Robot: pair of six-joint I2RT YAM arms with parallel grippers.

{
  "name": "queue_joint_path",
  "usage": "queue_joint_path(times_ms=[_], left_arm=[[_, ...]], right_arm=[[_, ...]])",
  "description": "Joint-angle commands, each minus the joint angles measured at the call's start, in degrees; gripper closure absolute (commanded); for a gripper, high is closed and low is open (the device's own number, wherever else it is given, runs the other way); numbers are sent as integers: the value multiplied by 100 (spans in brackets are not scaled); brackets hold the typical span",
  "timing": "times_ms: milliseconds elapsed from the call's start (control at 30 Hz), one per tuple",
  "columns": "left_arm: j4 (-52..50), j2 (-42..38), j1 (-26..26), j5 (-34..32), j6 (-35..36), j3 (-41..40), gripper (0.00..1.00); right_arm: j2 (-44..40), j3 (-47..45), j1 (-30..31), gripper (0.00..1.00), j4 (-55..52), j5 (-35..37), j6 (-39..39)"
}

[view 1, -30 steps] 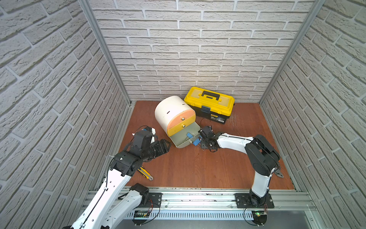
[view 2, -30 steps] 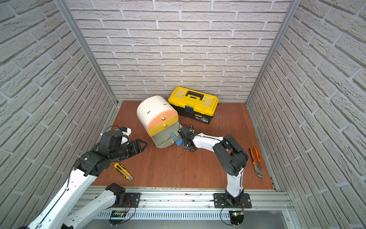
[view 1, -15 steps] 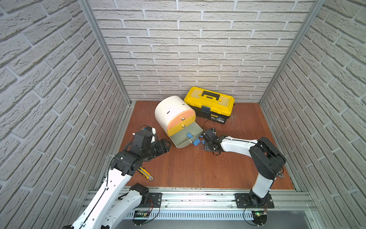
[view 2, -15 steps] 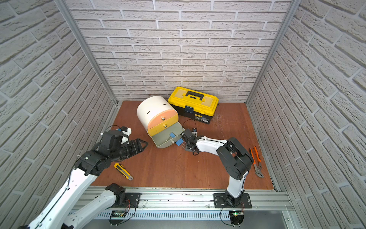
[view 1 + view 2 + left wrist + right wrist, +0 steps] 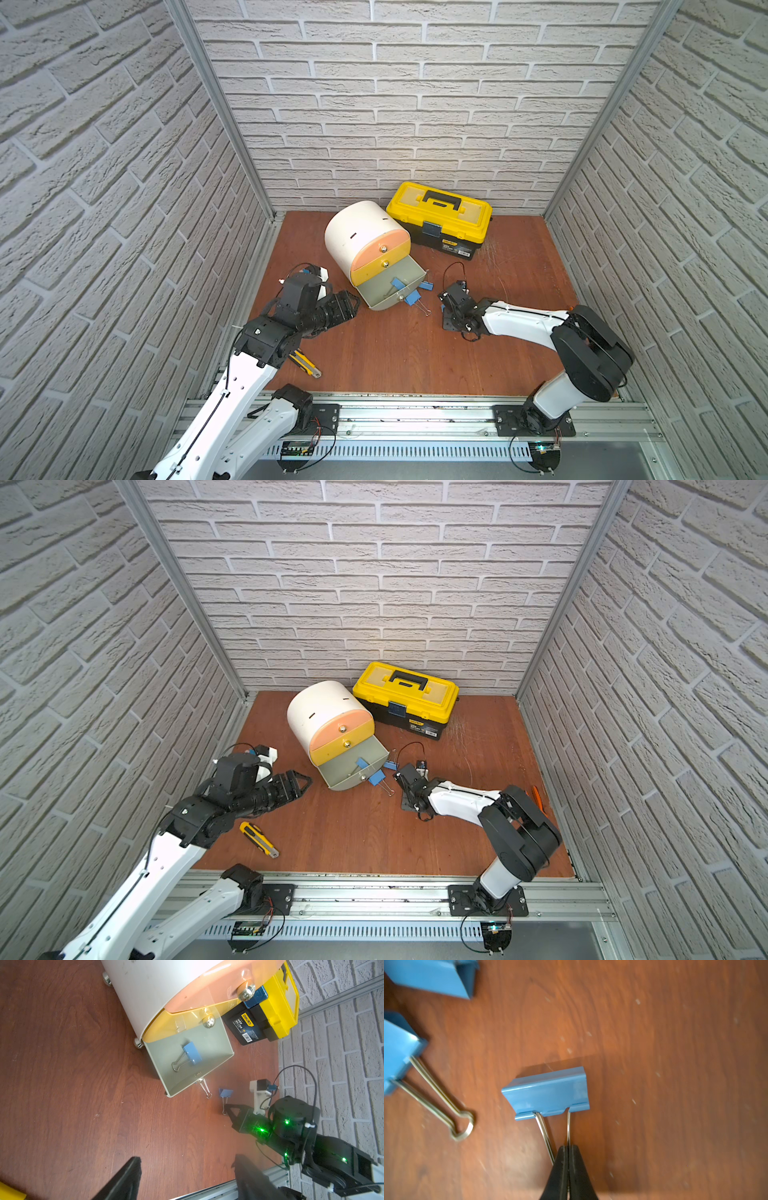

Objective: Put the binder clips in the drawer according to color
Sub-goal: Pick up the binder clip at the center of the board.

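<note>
The white drum-shaped drawer [image 5: 361, 232] lies at the back, its grey bottom drawer [image 5: 380, 300] pulled out. One blue binder clip [image 5: 192, 1053] lies inside it. Two more blue clips [image 5: 412, 298] [image 5: 424, 285] rest on the floor by its front. My right gripper [image 5: 568, 1148] is shut on the wire handle of another blue clip [image 5: 548, 1091], low over the floor to the right of the drawer [image 5: 332, 725]. My left gripper [image 5: 187, 1165] is open and holds nothing, left of the drawer in both top views [image 5: 353, 303] [image 5: 305, 781].
A yellow-black toolbox [image 5: 440, 216] stands behind the drawer against the back wall. A yellow utility knife [image 5: 258, 839] lies near the front left, under my left arm. Orange-handled pliers [image 5: 538, 798] lie by the right wall. Brick walls close in three sides.
My right gripper has drawn back from the open drawer's front toward the right and shut on a blue clip's wire handle. The left arm has not moved.
</note>
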Motion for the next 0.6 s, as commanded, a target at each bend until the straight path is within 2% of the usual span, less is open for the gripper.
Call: queue_joint_path(times_ms=[0,300,567], left_arm=[[255,-65,32,84,18,-85,25],[354,-52,24,121,40,-72,25],[506,118,20,142,23,17,26]], right_arm=[[-527,-308,-16,98,-262,-8,150],[-1787,-537,-13,98,-805,195,157],[-2103,-41,-24,98,-1111,273,-83]])
